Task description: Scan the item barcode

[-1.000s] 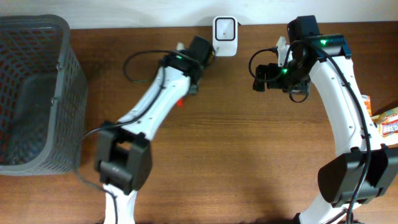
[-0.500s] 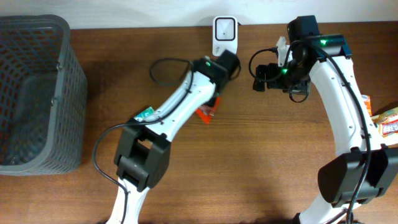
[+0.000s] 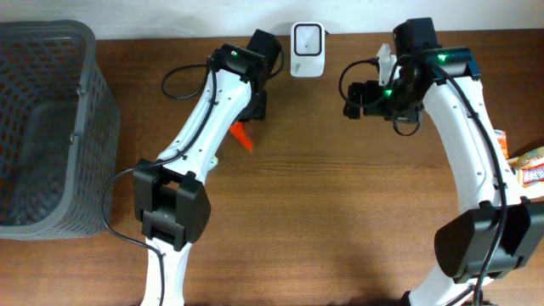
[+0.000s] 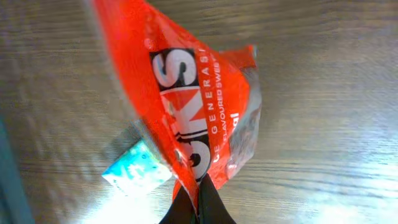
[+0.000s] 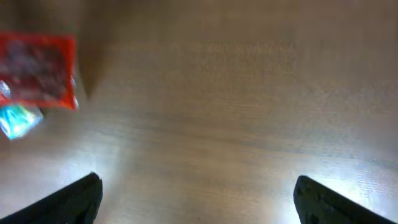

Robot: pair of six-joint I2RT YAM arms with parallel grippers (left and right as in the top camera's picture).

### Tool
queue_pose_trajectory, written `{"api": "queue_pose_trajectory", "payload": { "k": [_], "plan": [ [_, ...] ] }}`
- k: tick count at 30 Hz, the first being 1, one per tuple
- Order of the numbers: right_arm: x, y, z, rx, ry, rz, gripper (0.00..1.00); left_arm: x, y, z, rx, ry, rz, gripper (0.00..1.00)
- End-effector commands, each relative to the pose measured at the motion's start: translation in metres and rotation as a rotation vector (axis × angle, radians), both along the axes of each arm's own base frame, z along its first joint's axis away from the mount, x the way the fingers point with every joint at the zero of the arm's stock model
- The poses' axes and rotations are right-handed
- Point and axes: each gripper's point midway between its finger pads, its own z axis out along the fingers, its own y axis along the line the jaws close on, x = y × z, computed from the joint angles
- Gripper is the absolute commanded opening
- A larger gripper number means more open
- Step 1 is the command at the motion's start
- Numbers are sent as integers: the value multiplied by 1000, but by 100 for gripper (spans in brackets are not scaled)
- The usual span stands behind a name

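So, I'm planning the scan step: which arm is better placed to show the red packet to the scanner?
Left. The left tool is shut on the red snack packet, which hangs near the white scanner. The right tool is open and holds nothing.

The red packet (image 4: 186,106) carried white lettering, running sideways in the left wrist view and partly lost in folds. Large bold letters on a black band read "NS", and again lower on the packet. Beside them smaller capitals read "GENERAS" and "AVOURED SWEE", both cut off. An orange pack (image 3: 531,170), far right of the red packet, bore print too small to read.
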Motion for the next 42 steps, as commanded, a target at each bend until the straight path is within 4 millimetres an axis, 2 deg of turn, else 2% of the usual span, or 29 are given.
{"api": "queue_pose_trajectory", "payload": {
  "k": [1,2,3,5,6,8,12,14,15,18,19,21,26,30,33,36,40,42],
  "plan": [
    [5,4,1,10,-21,1,98,0,-7,9,-45,-13,7,0],
    [8,5,1,11,-32,3,100,0,-6,9,-45,-12,7,0],
    [8,6,-2,11,-30,5,75,0,-6,9,-45,-13,8,0],
    [5,8,-13,11,-9,9,19,0,-6,9,-46,-12,8,0],
    [3,10,-22,27,8,4,4,0,-8,8,-58,-7,6,0],
    [1,20,-37,95,28,3,4,-1,-12,8,-78,-1,2,0],
    [4,76,-55,445,-38,138,4,-3,-25,6,-152,19,-11,0],
    [5,90,-63,560,-68,156,4,-7,-34,5,-202,43,-21,0],
    [9,92,-78,602,-63,95,4,-12,-44,5,-258,70,-31,0],
    [9,93,-97,626,-61,48,4,-18,-58,6,-337,107,-50,0],
    [7,95,-111,638,-45,24,4,-22,-67,7,-388,128,-67,0],
    [4,100,-124,653,-14,-3,4,-23,-73,8,-424,137,-75,0],
    [2,130,-152,664,11,40,4,-24,-90,13,-519,152,-99,0],
    [1,149,-175,677,79,-27,4,-32,-104,18,-605,191,-119,0],
    [0,158,-176,681,68,-2,4,-34,-109,19,-618,196,-129,3],
    [0,162,-174,686,56,12,4,-34,-115,20,-621,188,-143,17],
    [2,159,-174,686,52,7,4,-34,-125,21,-616,166,-172,28],
    [6,152,-172,694,48,-6,4,-34,-127,20,-593,151,-180,30]
  ]
}}
